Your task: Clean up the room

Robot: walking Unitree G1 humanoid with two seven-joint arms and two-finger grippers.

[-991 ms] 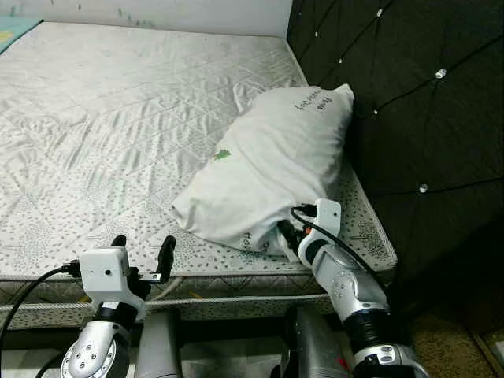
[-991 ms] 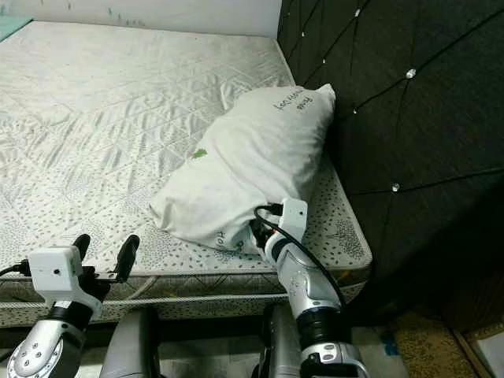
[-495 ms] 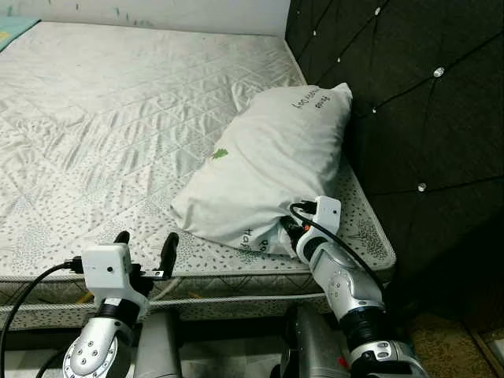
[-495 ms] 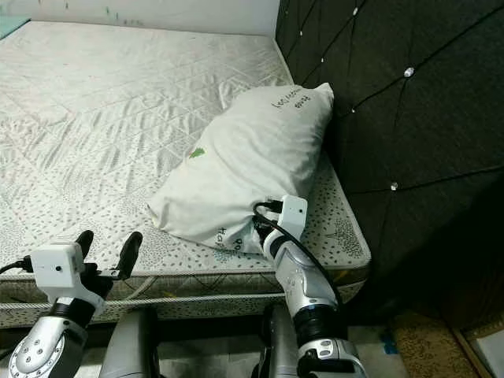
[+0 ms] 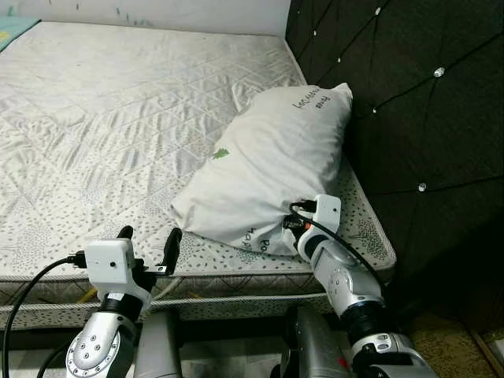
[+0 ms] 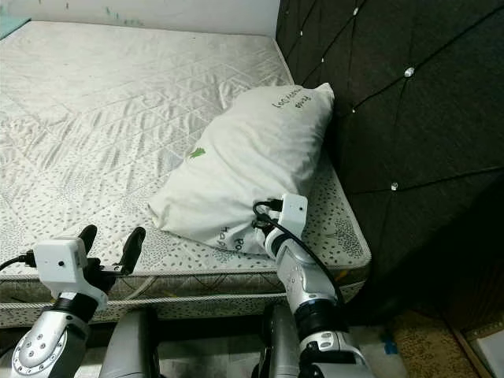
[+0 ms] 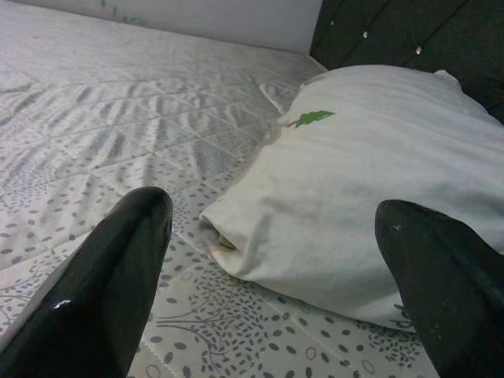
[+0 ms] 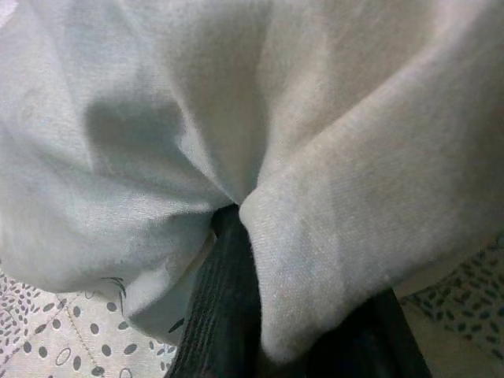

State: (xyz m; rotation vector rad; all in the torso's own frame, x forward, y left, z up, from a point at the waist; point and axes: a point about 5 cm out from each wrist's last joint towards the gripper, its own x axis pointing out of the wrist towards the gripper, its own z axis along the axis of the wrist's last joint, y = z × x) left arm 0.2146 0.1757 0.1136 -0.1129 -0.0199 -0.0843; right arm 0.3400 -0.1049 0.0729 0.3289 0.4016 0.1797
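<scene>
— What is the right gripper (image 5: 290, 233) doing?

— It is pushed into the near corner of the white pillow (image 5: 268, 161), and its black fingers (image 8: 224, 307) are pinched on a fold of the pillowcase, with cloth bunched over and around them.

— And where does the pillow lie from there?

— It stretches away from that gripper across the bare quilted mattress (image 5: 118, 118), its far end leaning against the dark tufted headboard (image 5: 417, 102). A small green tree mark (image 7: 313, 118) shows on its side.

— The left gripper (image 5: 148, 242)?

— Its two fingers (image 7: 118, 283) are spread wide and hold nothing. It hovers at the near edge of the mattress, with the pillow ahead of it and off towards the right gripper, not touching.
</scene>
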